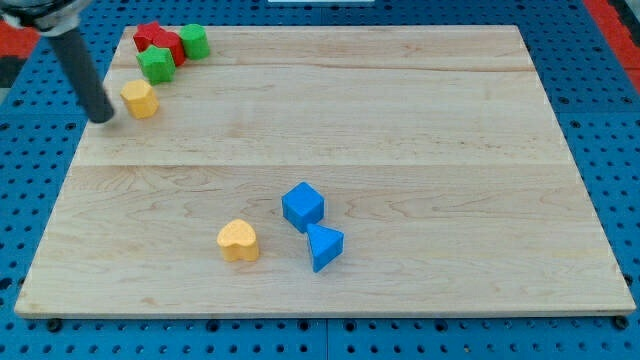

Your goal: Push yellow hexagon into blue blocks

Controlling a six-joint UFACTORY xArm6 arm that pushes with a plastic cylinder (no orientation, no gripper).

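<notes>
Risk: tip (103,117), a bare rod with no hand, just left of yellow hexagon (140,98), could skid it past blue blocks (312,226).

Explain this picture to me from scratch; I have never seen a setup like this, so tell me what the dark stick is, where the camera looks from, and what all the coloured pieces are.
There is one picture, looking down at a slant on a pale wooden board that lies on a blue pegboard. Where the camera is mounted is not on record.

The dark stick at the view's top left is the end of a robot arm. It has no hand and holds nothing; it only pushes things with my tip.

Just right of the tip sits a yellow hexagon. Whether they touch cannot be told. Above it, at the board's top left corner, are a green star, a red block and a second green block, bunched together.

Near the view's bottom middle are a blue cube, a blue triangle just below it, and a yellow heart to their left.
</notes>
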